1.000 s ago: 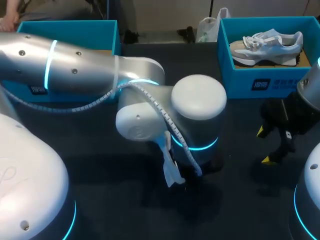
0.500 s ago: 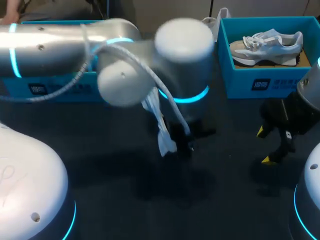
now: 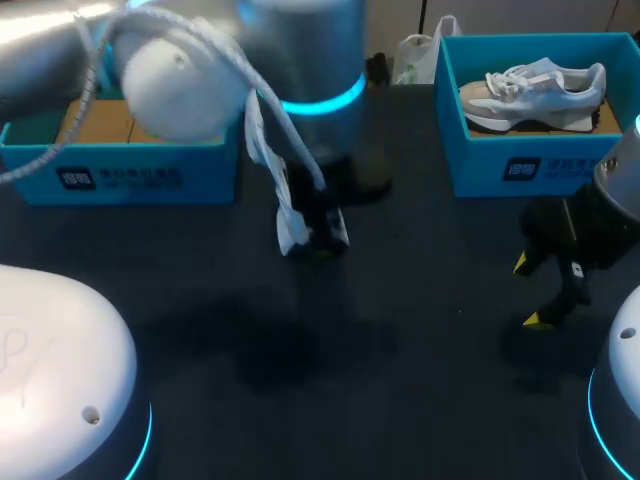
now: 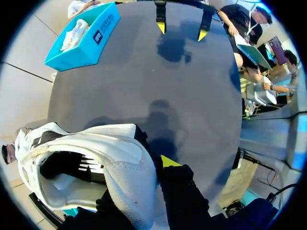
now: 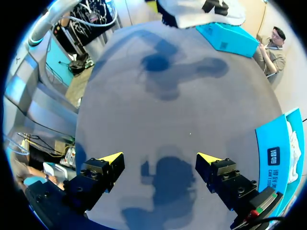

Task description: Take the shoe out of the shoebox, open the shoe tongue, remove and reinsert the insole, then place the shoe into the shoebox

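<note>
One white shoe [image 3: 293,233] hangs clamped in my left fingers [image 4: 169,162] above the desk [image 3: 400,330], upper middle. My right fingers [image 5: 111,159] gape wide and empty, lower right.

Shoe [image 3: 293,232] beside left shoebox [image 3: 140,178] (its right)

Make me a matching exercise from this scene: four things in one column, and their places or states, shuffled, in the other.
Things:
1. white shoe
2. grey shoe
3. right gripper
4. left box

Places or states:
A. open, over the table
B. blue, partly hidden by the left arm
C. lying in the right box
D. held up clear of the table

Pairs: 1-D, 2-C, 3-A, 4-B.
</note>
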